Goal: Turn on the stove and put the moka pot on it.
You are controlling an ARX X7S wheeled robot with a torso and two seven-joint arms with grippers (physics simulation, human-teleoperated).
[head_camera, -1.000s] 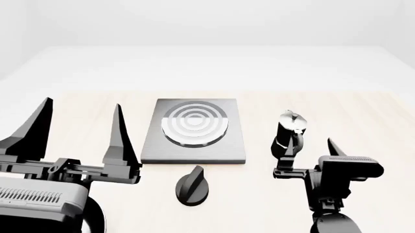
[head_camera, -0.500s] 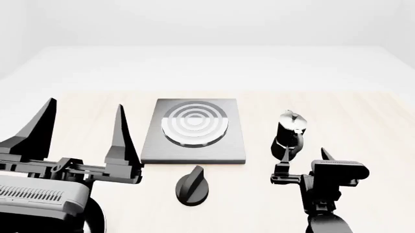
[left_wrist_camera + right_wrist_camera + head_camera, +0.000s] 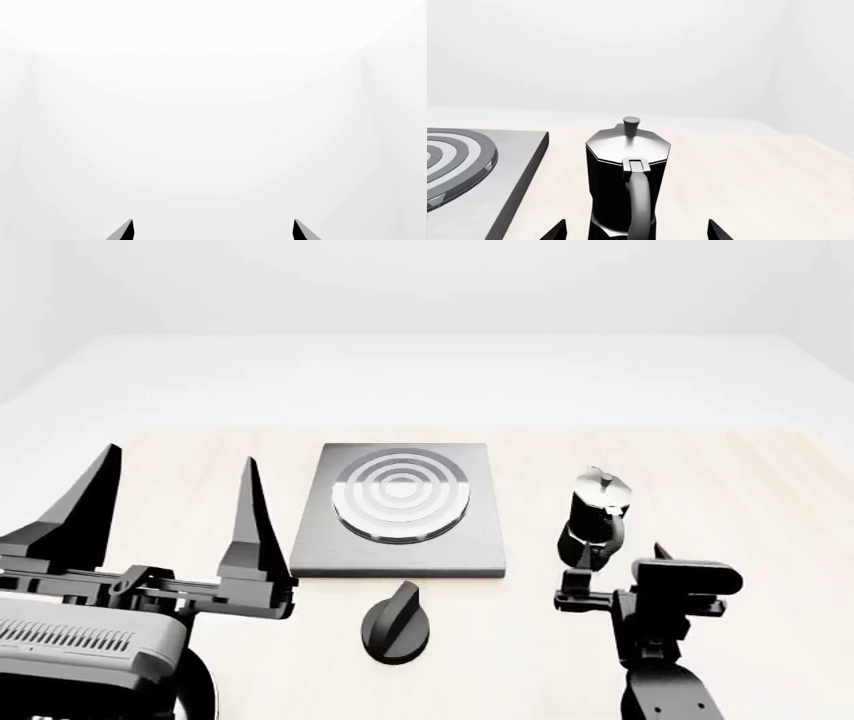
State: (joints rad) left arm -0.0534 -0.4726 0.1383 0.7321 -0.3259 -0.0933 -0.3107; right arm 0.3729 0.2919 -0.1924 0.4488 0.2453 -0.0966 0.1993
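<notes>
The stove (image 3: pixel 398 540) is a flat dark-grey slab with a ringed burner (image 3: pixel 400 495) at the table's centre. Its separate round black knob (image 3: pixel 396 624) lies just in front of it. The moka pot (image 3: pixel 597 512), black with a silver top, stands upright on the table to the stove's right. In the right wrist view the moka pot (image 3: pixel 626 165) shows its handle toward me, beside the stove (image 3: pixel 527 160). My right gripper (image 3: pixel 622 558) is open just short of the pot, its fingertips (image 3: pixel 559 229) flanking the base without touching. My left gripper (image 3: pixel 174 505) is open and empty, left of the stove; the left gripper (image 3: pixel 212 231) faces only white.
The light wooden tabletop (image 3: pixel 747 500) extends right of the pot and left of the stove, and its far edge runs behind the stove. White floor and walls surround the table.
My right gripper has moved forward and left toward the moka pot, closing the gap to its handle. The left gripper has shifted only slightly.
</notes>
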